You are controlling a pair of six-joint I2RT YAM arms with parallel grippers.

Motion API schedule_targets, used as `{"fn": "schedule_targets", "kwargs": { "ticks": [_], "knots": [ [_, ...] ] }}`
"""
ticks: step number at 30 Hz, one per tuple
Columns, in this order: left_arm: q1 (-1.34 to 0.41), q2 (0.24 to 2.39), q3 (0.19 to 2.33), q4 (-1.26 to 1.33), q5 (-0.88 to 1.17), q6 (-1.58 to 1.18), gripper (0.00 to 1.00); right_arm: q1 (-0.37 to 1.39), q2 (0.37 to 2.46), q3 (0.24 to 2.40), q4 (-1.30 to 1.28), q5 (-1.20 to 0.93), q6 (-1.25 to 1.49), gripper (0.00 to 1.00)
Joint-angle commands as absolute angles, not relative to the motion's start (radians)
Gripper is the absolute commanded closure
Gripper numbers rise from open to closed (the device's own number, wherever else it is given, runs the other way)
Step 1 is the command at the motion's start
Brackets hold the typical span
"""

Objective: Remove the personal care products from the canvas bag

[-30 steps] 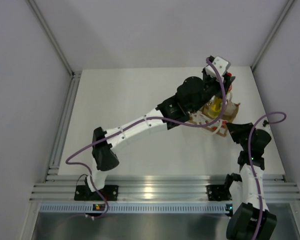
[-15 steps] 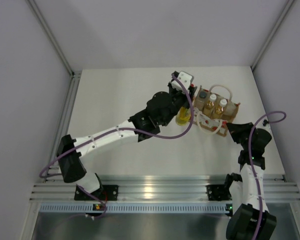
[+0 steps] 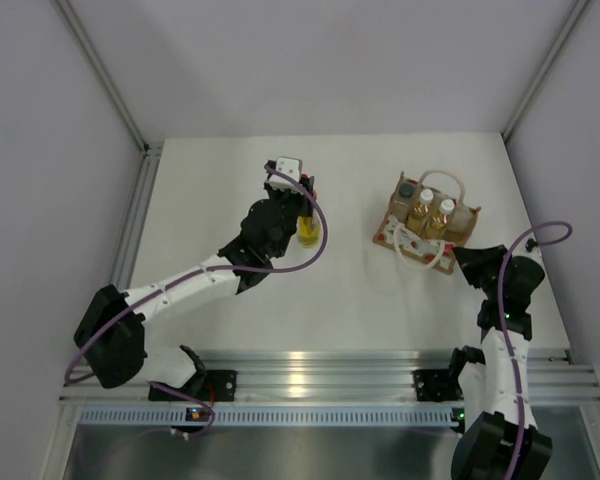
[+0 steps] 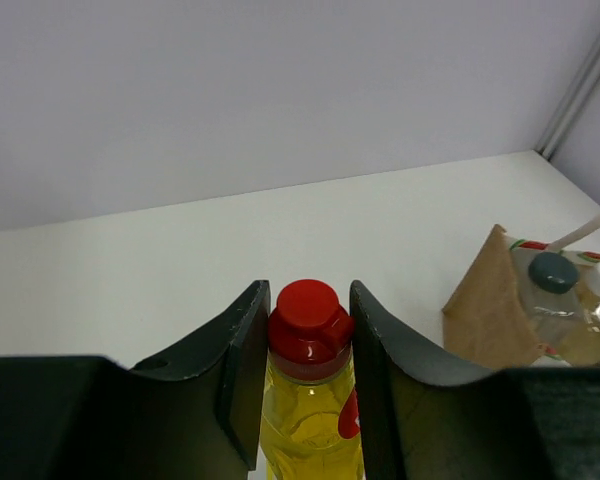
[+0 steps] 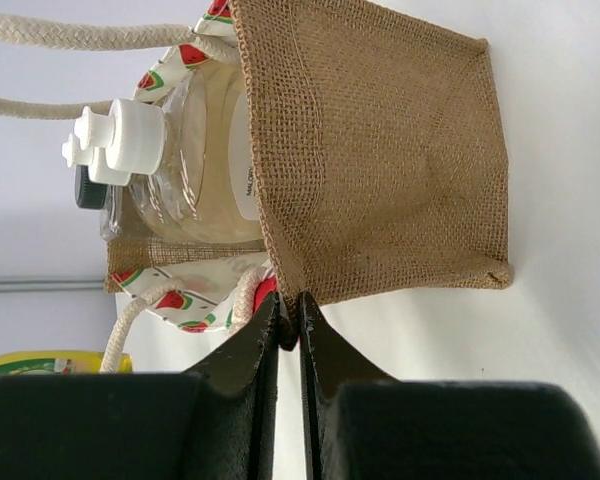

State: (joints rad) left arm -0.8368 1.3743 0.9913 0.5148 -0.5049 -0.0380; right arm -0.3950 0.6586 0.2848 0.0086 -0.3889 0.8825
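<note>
Left wrist: left end effector (image 4: 306, 305) clamps yellow-amber red-capped bottle (image 4: 305, 425) at neck; likely light, slick; right end effector (image 5: 288, 312) pinches soft tan canvas bag (image 5: 380, 150).

Left arm (image 3: 180, 284) and right arm (image 3: 501, 352): white shells, chunky black joints, a purple cable (image 3: 548, 228) looping off each, left gripper (image 4: 305, 292) charcoal

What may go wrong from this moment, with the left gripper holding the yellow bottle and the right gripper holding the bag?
1. The left gripper clamps the yellow bottle only near its top, by the red cap, so the body might swing, slip, or topple when set down.
2. The right gripper pinches just a thin edge of the canvas bag; if it slips, the bag and the three bottles inside may tip.
</note>
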Motion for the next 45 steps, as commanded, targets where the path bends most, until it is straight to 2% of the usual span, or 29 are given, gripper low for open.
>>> {"fn": "schedule_targets", "kwargs": {
  "ticks": [1,19,30,33,35,37,38,43,44,45],
  "knots": [
    [-0.827,1.324,0.953,0.851,-0.526,-0.029,1.0,-0.403,0.652,0.325,-0.095,-0.364,0.845,0.96],
    [-0.798,1.457,0.75,1.075,-0.508,-0.097,1.0,-0.402,0.643,0.319,-0.097,-0.39,0.839,0.95],
    [-0.864,1.522,0.762,1.06,-0.568,-0.014,0.99,-0.402,0.623,0.305,-0.097,-0.411,0.848,0.93],
    [-0.871,1.526,0.744,1.08,-0.583,-0.012,0.79,-0.402,0.614,0.307,-0.098,-0.413,0.851,0.93],
    [-0.874,1.525,0.735,1.095,-0.594,-0.009,0.6,-0.402,0.609,0.31,-0.104,-0.413,0.85,0.93],
    [-0.877,1.522,0.726,1.097,-0.598,-0.009,0.49,-0.402,0.604,0.313,-0.107,-0.414,0.851,0.93],
    [-0.879,1.52,0.723,1.094,-0.603,-0.008,0.38,-0.402,0.606,0.314,-0.109,-0.413,0.851,0.93],
    [-0.888,1.493,0.735,1.051,-0.626,-0.008,0.1,-0.402,0.603,0.313,-0.107,-0.419,0.857,0.93],
    [-0.891,1.49,0.741,1.022,-0.629,-0.008,0.02,-0.403,0.603,0.313,-0.109,-0.417,0.857,0.92],
    [-0.899,1.482,0.749,0.999,-0.632,-0.012,0.02,-0.402,0.6,0.311,-0.109,-0.42,0.857,0.93]
  ]
}}
